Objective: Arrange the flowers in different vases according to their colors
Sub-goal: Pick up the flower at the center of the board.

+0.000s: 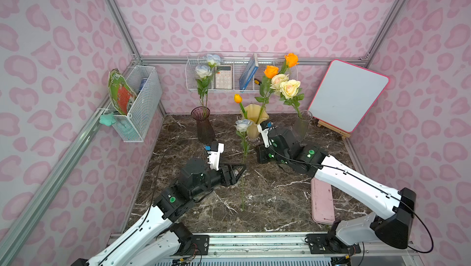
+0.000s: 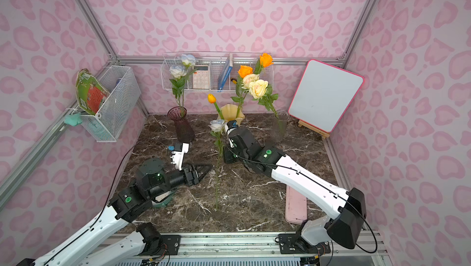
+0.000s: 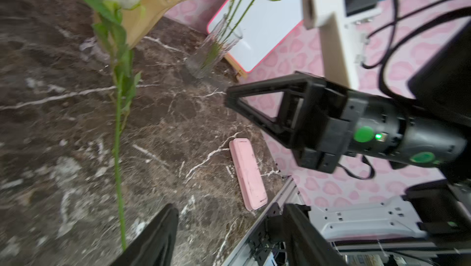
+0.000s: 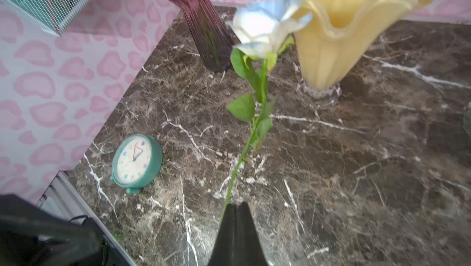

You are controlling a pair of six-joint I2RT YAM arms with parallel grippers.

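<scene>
Twelve o'clock is the far side of the table, six is the robot's side. One loose rose, white-blue, is out of the vases at dead centre. It stands tilted, foot down toward six and bloom up toward twelve, in front of the yellow vase.

Left gripper points in from eight o'clock with its fingers spread wide. The stem passes beside one finger, not between the pair.

Right gripper reaches in from three, fingers pressed tight together. Its own wrist view has the stem running right down to the tips. The left wrist view shows bare table between tip and stem, so it does not pinch the stem.

Along the back:
- The purple vase is at eleven with two white-blue roses.
- The yellow vase is at twelve with two orange roses and the tulip.
- The clear vase is at one with the cream roses.

A pink tray lies flat at four, and a green clock sits at eight.
</scene>
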